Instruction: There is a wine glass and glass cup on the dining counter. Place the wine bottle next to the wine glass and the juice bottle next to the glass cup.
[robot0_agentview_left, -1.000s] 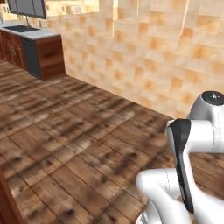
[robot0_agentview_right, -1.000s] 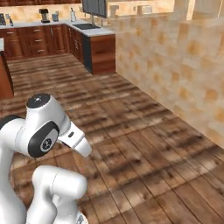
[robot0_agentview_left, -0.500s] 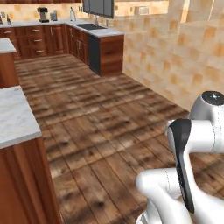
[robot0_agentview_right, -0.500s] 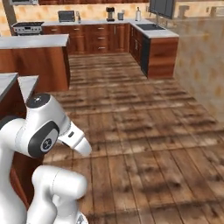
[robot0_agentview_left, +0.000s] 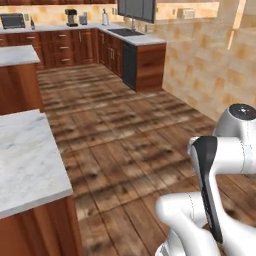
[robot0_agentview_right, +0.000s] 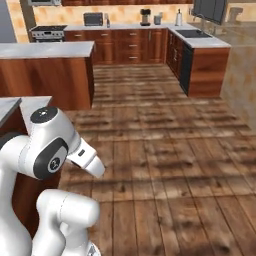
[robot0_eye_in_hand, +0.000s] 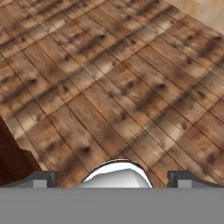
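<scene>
In the hand view my gripper (robot0_eye_in_hand: 113, 177) is open, its two dark fingertips (robot0_eye_in_hand: 43, 177) set wide apart with nothing between them, and it looks down on bare wooden floor (robot0_eye_in_hand: 118, 87). The wine glass, glass cup, wine bottle and juice bottle are out of view. A white-grey marble top over a plain reddish-brown wood front (robot0_agentview_left: 27, 165) stands close on the left, and its corner also shows in the right base view (robot0_agentview_right: 10, 106). I cannot tell whether it is the dining counter.
A second marble-topped wood block (robot0_agentview_right: 47, 50) stands further back on the left. Along the far wall run drawer cabinets (robot0_agentview_right: 130, 47) with a microwave (robot0_agentview_right: 93, 19) and a coffee machine (robot0_agentview_right: 145, 16), and a sink run (robot0_agentview_right: 200, 40) juts out on the right. A tiled wall (robot0_agentview_left: 210, 65) bounds the right side.
Both base views have swung: the base has turned left. The tiled wall slid off to the right, and the kitchen and marble tops came into view. The gripper stays open.
</scene>
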